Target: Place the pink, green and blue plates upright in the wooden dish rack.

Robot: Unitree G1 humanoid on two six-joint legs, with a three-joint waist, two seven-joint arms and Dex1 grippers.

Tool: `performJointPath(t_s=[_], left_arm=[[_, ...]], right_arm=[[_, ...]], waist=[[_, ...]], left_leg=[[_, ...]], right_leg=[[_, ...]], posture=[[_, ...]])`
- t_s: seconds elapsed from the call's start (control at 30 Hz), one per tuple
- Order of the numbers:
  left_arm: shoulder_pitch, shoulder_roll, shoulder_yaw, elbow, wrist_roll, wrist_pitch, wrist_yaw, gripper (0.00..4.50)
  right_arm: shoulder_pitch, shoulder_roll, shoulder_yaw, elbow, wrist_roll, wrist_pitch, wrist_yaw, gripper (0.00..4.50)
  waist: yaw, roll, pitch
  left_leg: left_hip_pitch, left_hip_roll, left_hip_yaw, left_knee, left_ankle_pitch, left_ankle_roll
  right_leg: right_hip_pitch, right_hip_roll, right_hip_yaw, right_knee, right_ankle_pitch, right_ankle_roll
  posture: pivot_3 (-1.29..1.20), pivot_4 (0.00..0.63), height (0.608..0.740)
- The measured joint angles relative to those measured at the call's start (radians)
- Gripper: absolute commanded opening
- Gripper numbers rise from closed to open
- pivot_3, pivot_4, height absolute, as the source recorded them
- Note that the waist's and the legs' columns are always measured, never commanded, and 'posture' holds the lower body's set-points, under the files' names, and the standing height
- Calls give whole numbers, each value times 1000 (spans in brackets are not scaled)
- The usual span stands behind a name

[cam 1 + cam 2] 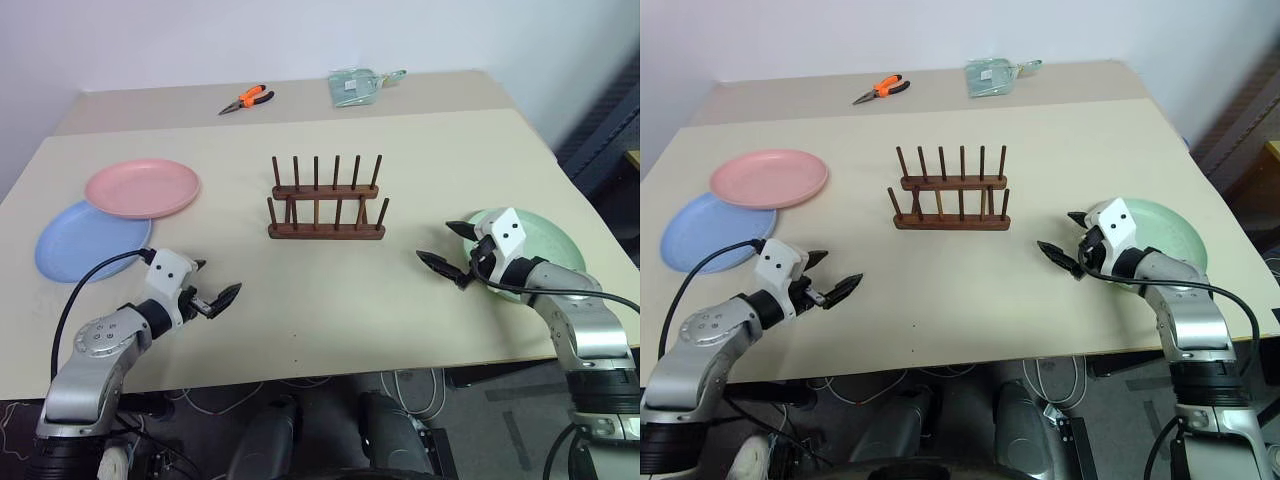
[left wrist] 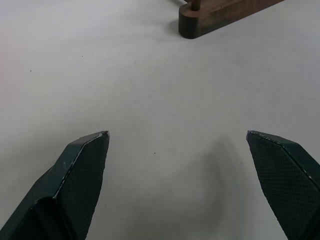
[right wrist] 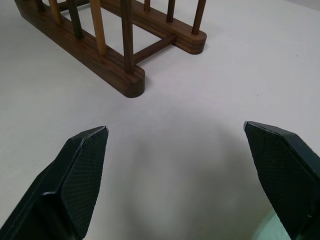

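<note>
Plates are all lying flat on the counter, so none of the task is done yet: the wooden dish rack stands empty near the middle, every slot between its pegs free. The pink plate lies to the robot's left, its near edge overlapping the blue plate beneath it. The green plate lies alone on the right, close to the counter's right edge.

The left pincer hovers over bare counter, just to the right of the blue plate, jaws spread wide and holding nothing. The right pincer hangs at the green plate's inner rim, jaws likewise wide and empty, aimed towards the rack.

All three plates remain to be lifted, turned on edge and slotted in. Judging by position, the green one looks the likeliest first pick.

Room is generous: open counter lies between each pincer and the rack, and in front of it. Orange-handled pliers and a pale green packet sit well apart at the far edge, out of the way. The green plate's nearness to the right edge leaves little margin for a slip there.
</note>
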Motion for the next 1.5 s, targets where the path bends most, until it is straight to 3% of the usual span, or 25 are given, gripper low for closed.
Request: performJointPath(t_s=[0.3, 0.47, 0.73, 0.87, 0.97, 1.17, 1.33, 1.5], left_arm=[[-64, -8, -38, 36, 24, -26, -6, 4500], [-211, -3, -117, 193, 43, -54, -88, 4500], [-699, -105, -317, 818, 179, -272, -282, 4500], [-835, -160, -347, 1052, 220, -390, -362, 4500], [-877, -179, -351, 1145, 236, -452, -401, 3619], [-884, -201, -345, 1185, 245, -517, -438, 846], [-831, -186, -348, 1104, 257, -531, -467, 775], [-656, -135, -377, 784, 237, -476, -557, 775]], right_arm=[[-54, 21, 30, 14, -19, -20, -8, 4433], [-43, 44, 34, -18, 2, 19, -5, 4433], [59, 71, 26, -192, 22, 69, -87, 4433], [108, 86, 18, -263, 14, 69, -153, 4433], [150, 87, 20, -282, -6, 68, -181, 4500], [181, 88, 20, -300, -11, 66, -207, 4500], [166, 87, 20, -284, -17, 54, -204, 4500], [147, 51, 8, -229, -25, 21, -182, 4500]], waist=[[1, 0, 0], [3, 0, 0], [4, -1, 0], [-4, -1, 0], [-1, -1, 0], [-1, -1, -1], [-5, -1, -1], [-3, -1, -1]], left_leg=[[0, 0, 0, 0, 0, 0], [0, -1, 0, 0, 0, 0], [-1, -2, 0, 1, 0, 1], [-1, -1, 0, 1, 0, 1], [-1, -2, 0, 2, 0, 1], [0, -2, 0, 3, 0, 1], [0, -2, 0, 3, 0, 1], [0, -2, 0, 2, -1, 1]], right_leg=[[0, 0, 0, 0, 1, 1], [0, 0, 0, 0, 1, 2], [0, 0, -1, 0, 2, 3], [-1, 0, 0, 0, 2, 3], [0, 0, 0, 0, 2, 4], [0, 0, 0, 2, 2, 4], [0, 0, 0, 2, 2, 5], [0, -1, 0, 1, 2, 5]], posture=[[0, 150, 740], [0, 150, 740], [0, 150, 740], [0, 150, 740], [0, 150, 740], [0, 150, 740], [0, 150, 740], [0, 150, 740]])
